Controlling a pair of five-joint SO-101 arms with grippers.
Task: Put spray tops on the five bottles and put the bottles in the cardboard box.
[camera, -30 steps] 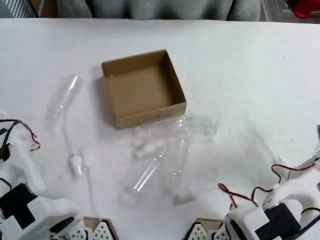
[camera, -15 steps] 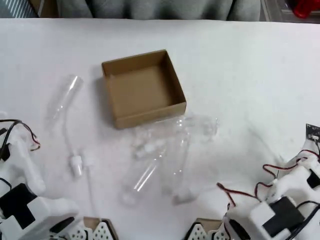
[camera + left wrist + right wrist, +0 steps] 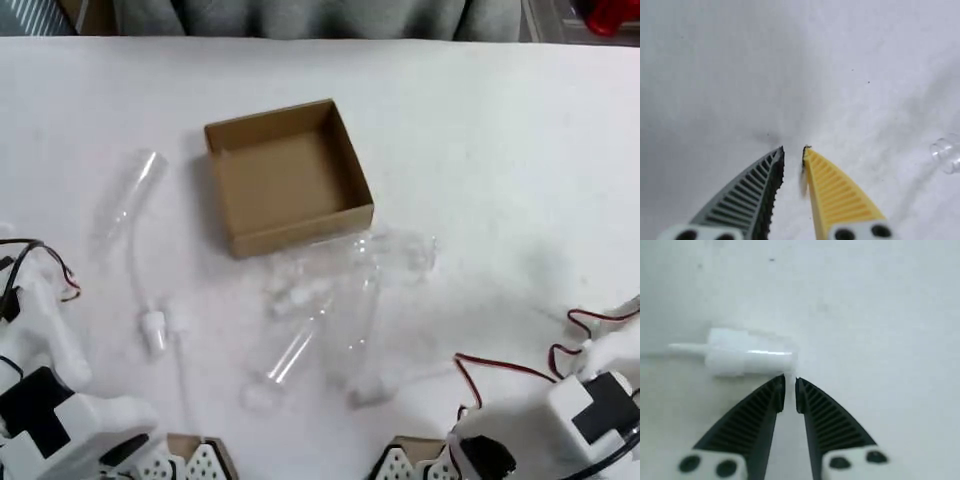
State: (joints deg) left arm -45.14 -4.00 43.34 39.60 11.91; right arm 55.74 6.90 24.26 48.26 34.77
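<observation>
Lying bottles (image 3: 335, 295): several clear ones lie on their sides on the table (image 3: 480, 140), just in front of the box (image 3: 288, 175). Some cross each other, and I cannot count them.
Lone bottle (image 3: 130, 192): it lies on its side to the left of the box, apart from it.
Box: it is open-topped and sits near mid-table with its brown floor showing.
Spray top (image 3: 152, 331): it is white and lies on the table near the left arm (image 3: 45, 400). Its thin tube runs up toward the lone bottle.
Left gripper (image 3: 793, 150): the grey and yellow fingers are parted by a narrow gap with nothing between them, and the tips are low over bare table. A bottle mouth (image 3: 946, 154) lies off to one side.
Right gripper (image 3: 790, 380): the black fingers are all but closed, leaving only a hairline slit.
Second spray top (image 3: 747, 358): it is white and lies crosswise right at the right gripper's tips, with its tube sticking out sideways. The tips do not pinch it.
</observation>
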